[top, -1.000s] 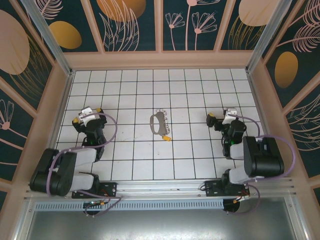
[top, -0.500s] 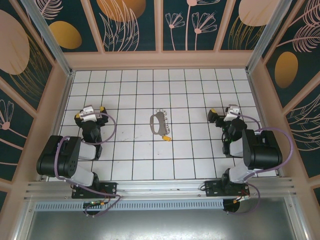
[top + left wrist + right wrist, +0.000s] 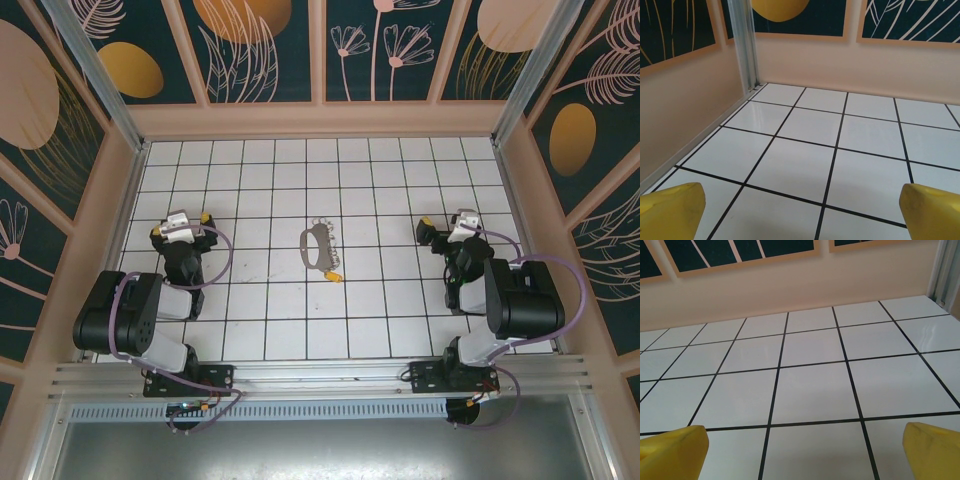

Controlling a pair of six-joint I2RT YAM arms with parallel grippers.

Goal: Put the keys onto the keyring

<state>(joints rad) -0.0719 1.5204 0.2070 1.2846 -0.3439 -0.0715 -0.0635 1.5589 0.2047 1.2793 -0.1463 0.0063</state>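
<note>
From above, the keyring [image 3: 317,245] lies flat near the middle of the white tiled desk [image 3: 260,180], between the two arms and well apart from both; the keys [image 3: 335,274] show as a small yellow head with a sliver of metal, just beside the ring's near end, though the picture is too small to tell whether they touch; the left gripper [image 3: 180,224] stands released over the left side of the desk and the right gripper [image 3: 447,225] stands released over the right side, each with nothing between its yellow tips.

In the left wrist view, two yellow fingers [image 3: 670,210] sit at the bottom corners with bare tile between them, so the jaws are spread wide and empty; ahead are the peach back wall [image 3: 840,60] and a metal post [image 3: 742,45] in the corner.

In the right wrist view, its fingers [image 3: 672,447] are likewise far apart over bare tile, holding nothing.

As to handling: the keys look light, thin and stiff, and on glossy tile they would likely skid or lie too flat to pinch by the blade; the yellow plastic head looks like the thicker, better place to take hold. The keyring seems a light, fairly rigid loop; I would grip its plain curved side, away from the row of silvery bits, so that the other gripper has room to work.
</note>
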